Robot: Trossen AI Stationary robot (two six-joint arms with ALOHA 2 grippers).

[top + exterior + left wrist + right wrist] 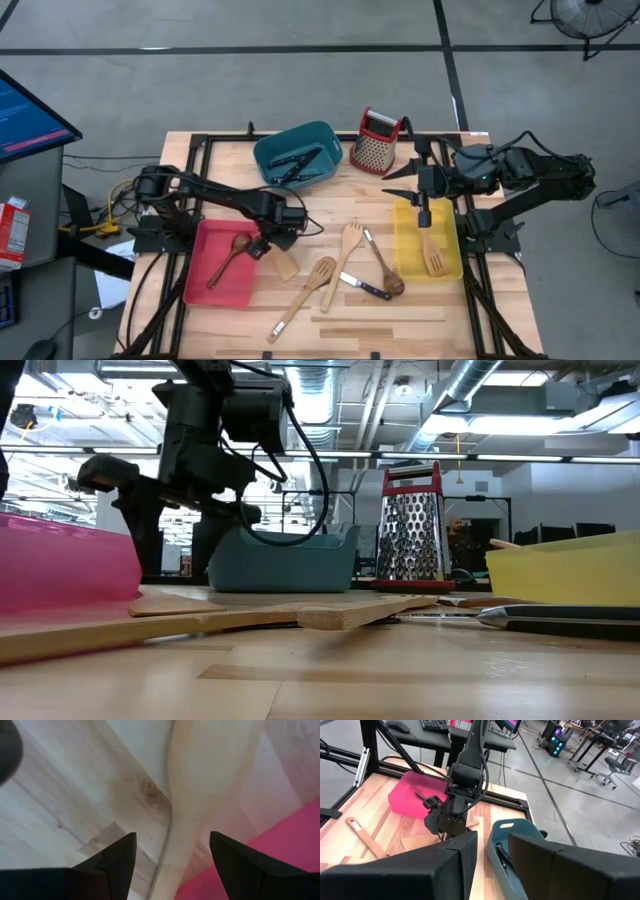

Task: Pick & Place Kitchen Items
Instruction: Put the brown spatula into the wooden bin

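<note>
Partly sorted — spoon [228, 258] in red bin [200, 285], spatula [433, 257] in yellow bin [405, 255]. Five utensils left around table centre. Left gripper [262, 248], at nine o'clock, spread wide astride pale spatula [200, 785] — right gripper [424, 212] half-closed, empty.

Table [400, 320]: pale wood planks, matt, visible grain and knots
Spatula [200, 780]: light wood, smooth, unvarnished
Red bin [205, 275], teal bin [265, 150], yellow bin [405, 250]: plastic, slight sheen
Grater [411, 535]: perforated shiny metal, red plastic top
Knife [366, 288]: steel blade, black handle
</note>
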